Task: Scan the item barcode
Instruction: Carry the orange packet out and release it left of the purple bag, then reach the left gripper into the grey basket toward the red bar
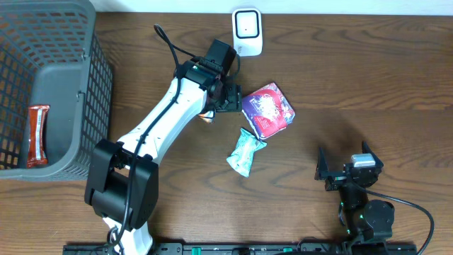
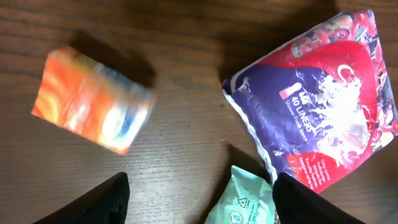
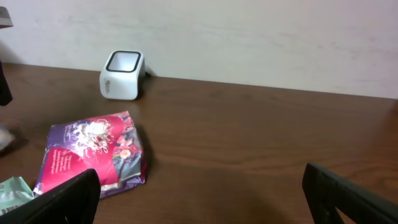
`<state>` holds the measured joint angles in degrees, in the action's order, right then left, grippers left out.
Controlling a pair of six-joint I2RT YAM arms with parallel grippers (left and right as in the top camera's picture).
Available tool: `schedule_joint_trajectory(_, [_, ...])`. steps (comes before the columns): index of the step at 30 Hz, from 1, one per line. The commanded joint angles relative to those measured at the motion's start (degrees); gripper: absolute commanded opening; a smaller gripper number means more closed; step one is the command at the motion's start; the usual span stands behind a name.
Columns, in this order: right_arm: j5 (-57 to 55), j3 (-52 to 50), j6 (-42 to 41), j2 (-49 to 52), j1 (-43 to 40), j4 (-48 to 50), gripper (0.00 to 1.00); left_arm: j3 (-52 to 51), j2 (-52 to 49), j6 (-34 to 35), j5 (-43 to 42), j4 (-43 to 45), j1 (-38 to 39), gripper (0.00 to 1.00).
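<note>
The white barcode scanner (image 1: 247,31) stands at the table's far edge, also visible as the scanner (image 3: 122,74) in the right wrist view. My left gripper (image 1: 225,95) hovers just in front of it, open, with nothing between its fingers (image 2: 93,205). Below the left gripper (image 2: 200,202) falls a blurred orange packet (image 2: 93,99), apart from the jaws; overhead only a sliver of the orange packet (image 1: 207,117) shows beside the arm. A purple-and-red packet (image 1: 267,108) and a pale green packet (image 1: 245,151) lie to the right. My right gripper (image 1: 347,170) rests open near the front right.
A grey mesh basket (image 1: 99,78) stands at the left, holding a red snack wrapper (image 1: 37,134). The purple-and-red packet (image 3: 93,152) and a corner of the green packet (image 3: 12,190) lie left of the right gripper (image 3: 202,199). A pale wall backs the table.
</note>
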<state>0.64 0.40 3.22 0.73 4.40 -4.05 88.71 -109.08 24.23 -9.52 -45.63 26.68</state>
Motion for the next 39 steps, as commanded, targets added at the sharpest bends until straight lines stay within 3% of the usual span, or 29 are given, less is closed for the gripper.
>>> schedule_joint_trajectory(1, [-0.07, -0.09, 0.48, -0.02, -0.35, -0.24, 0.99, 2.29, 2.86, -0.26, 1.44, 0.04, -2.12, 0.74])
schedule_joint_trajectory(10, [-0.07, -0.09, 0.48, -0.02, -0.35, -0.22, 0.99, 8.39, 15.08, -1.92, 1.44, 2.05, -16.33, 0.74])
schedule_joint_trajectory(19, [-0.07, -0.09, 0.48, -0.02, -0.35, -0.24, 0.99, 8.66, 27.08, -4.17, 2.67, 5.40, -42.18, 0.74])
schedule_joint_trajectory(25, [-0.07, -0.09, 0.48, -0.02, -0.35, -0.24, 0.99, 6.12, 24.30, -18.82, 10.86, 0.09, -53.90, 0.74])
schedule_joint_trajectory(30, [-0.07, -0.09, 0.48, -0.02, -0.35, -0.22, 0.99, 1.64, 20.09, -19.52, 13.44, 0.02, -58.10, 0.74])
schedule_joint_trajectory(39, [-0.07, -0.09, 0.48, -0.02, -0.35, -0.22, 0.99, 0.26, 7.34, -25.14, 23.54, -1.92, -58.23, 0.74])
